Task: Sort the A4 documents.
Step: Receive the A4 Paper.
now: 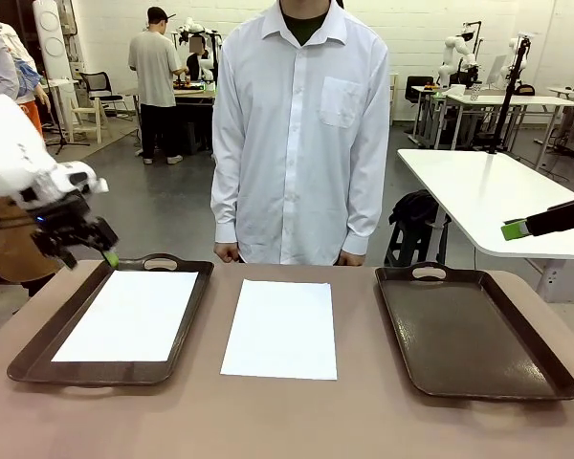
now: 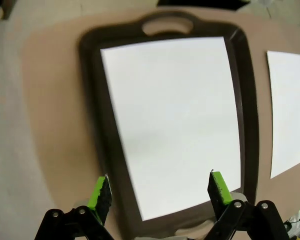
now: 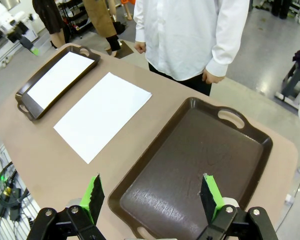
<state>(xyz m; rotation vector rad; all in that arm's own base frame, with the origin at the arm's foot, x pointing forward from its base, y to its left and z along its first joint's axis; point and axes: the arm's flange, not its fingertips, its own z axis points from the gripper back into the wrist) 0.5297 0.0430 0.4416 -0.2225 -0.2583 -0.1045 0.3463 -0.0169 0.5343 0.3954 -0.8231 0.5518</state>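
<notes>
One white A4 sheet lies flat inside the left dark brown tray. A second white sheet lies on the bare table between the trays. The right dark brown tray holds nothing. My left gripper hovers open above the left tray, nothing between its fingers. My right gripper is open and high above the right tray's near end; its green-tipped finger enters from the right edge.
A person in a white shirt stands at the table's far edge, hands down at the sides. The brown tabletop has free room along its front. A white table stands behind on the right.
</notes>
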